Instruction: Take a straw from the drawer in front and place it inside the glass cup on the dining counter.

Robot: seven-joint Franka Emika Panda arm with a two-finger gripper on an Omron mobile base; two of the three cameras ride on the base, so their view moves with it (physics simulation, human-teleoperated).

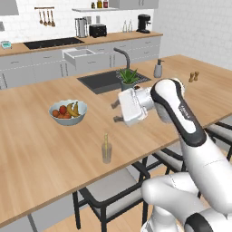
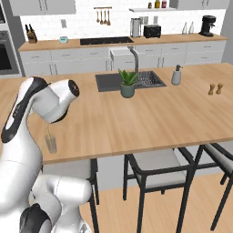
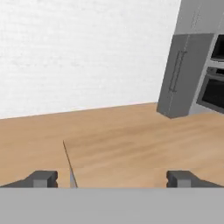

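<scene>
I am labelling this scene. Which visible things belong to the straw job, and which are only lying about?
Job: straw, standing in glass cup; dining counter; open drawer; open gripper.
Lying about: fruit bowl, potted plant, soap dispenser, toaster.

Pale yellow-tan straw (image 1: 106,139) in the clear glass cup (image 1: 106,154), light wood dining counter (image 1: 41,154) underneath, blue-grey fruit bowl (image 1: 68,118) showing red, orange and yellow fruit, black sink (image 1: 103,81), green plant (image 1: 128,75).

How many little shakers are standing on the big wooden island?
2. Both shakers stand side by side near the far right end of the island, right of the soap dispenser by the sink. Nothing seems to hide others.
</scene>
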